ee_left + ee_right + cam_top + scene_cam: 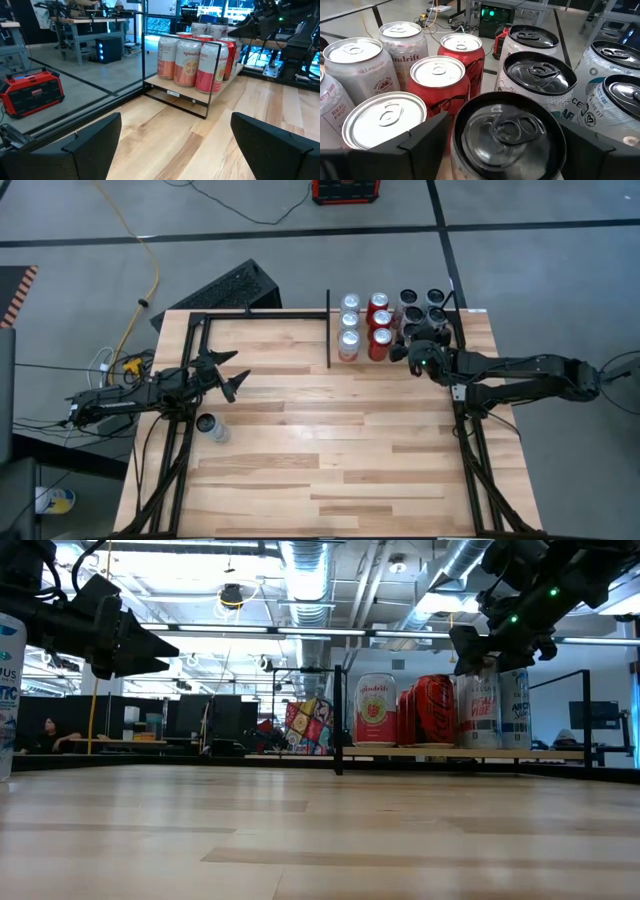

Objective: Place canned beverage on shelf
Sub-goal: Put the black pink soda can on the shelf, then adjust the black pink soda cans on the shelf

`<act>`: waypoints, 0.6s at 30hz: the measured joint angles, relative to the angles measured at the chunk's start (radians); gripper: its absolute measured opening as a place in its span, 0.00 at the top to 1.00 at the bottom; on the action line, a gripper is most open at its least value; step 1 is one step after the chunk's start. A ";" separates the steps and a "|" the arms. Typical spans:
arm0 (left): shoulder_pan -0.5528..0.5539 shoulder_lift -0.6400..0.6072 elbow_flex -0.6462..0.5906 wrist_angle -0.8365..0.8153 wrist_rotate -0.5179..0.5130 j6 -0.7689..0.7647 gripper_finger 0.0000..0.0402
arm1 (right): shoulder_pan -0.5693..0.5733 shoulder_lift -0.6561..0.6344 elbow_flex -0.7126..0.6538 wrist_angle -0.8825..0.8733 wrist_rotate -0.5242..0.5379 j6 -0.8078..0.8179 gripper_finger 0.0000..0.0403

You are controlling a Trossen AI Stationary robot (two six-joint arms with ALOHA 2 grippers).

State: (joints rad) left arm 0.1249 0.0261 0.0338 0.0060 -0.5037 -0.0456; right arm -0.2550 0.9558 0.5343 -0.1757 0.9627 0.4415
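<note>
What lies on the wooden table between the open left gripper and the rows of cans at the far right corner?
In the high view, only bare light wood planks and one thin black divider bar separate the left gripper from the cans.

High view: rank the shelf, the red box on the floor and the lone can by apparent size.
1. shelf
2. red box, partly cut off by the frame
3. lone can, near the left gripper

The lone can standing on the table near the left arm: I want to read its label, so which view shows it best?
The low view: the white can with blue print shows its side, cut by the edge. The high view shows only its silver top. Neither wrist view shows it.
</note>
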 joint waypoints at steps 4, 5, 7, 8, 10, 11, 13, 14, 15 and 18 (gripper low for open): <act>0.000 0.000 0.000 0.000 0.000 0.000 0.10 | 0.000 0.000 0.000 0.001 0.000 -0.002 0.11; 0.000 0.000 0.000 0.000 0.000 0.000 0.10 | 0.000 0.000 0.000 0.001 0.000 -0.003 0.11; 0.000 0.000 0.000 0.000 0.000 0.000 0.10 | 0.000 0.000 0.000 0.002 0.000 -0.004 0.11; 0.000 0.000 0.000 0.000 0.000 0.000 0.10 | 0.000 0.000 0.000 0.001 0.000 -0.005 0.11; 0.000 0.000 0.000 0.000 0.000 0.000 0.10 | 0.000 0.000 0.010 -0.003 0.000 -0.006 0.11; 0.000 0.000 0.000 0.000 0.000 0.000 0.10 | 0.002 -0.001 0.017 -0.004 0.000 -0.007 0.11; 0.000 0.000 0.000 0.000 0.000 0.000 0.10 | 0.012 -0.002 0.035 -0.007 0.001 -0.027 0.11; 0.000 0.000 0.000 0.000 0.000 0.000 0.10 | 0.019 -0.002 0.047 -0.008 0.001 -0.043 0.11; 0.000 0.000 0.000 0.000 0.000 0.000 0.10 | 0.029 -0.002 0.061 -0.008 0.001 -0.055 0.11; 0.000 0.000 0.000 0.000 0.000 0.000 0.10 | 0.057 -0.002 0.113 -0.006 0.001 -0.087 0.11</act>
State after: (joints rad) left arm 0.1246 0.0261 0.0338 0.0062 -0.5037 -0.0456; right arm -0.1978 0.9535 0.6471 -0.1818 0.9638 0.3546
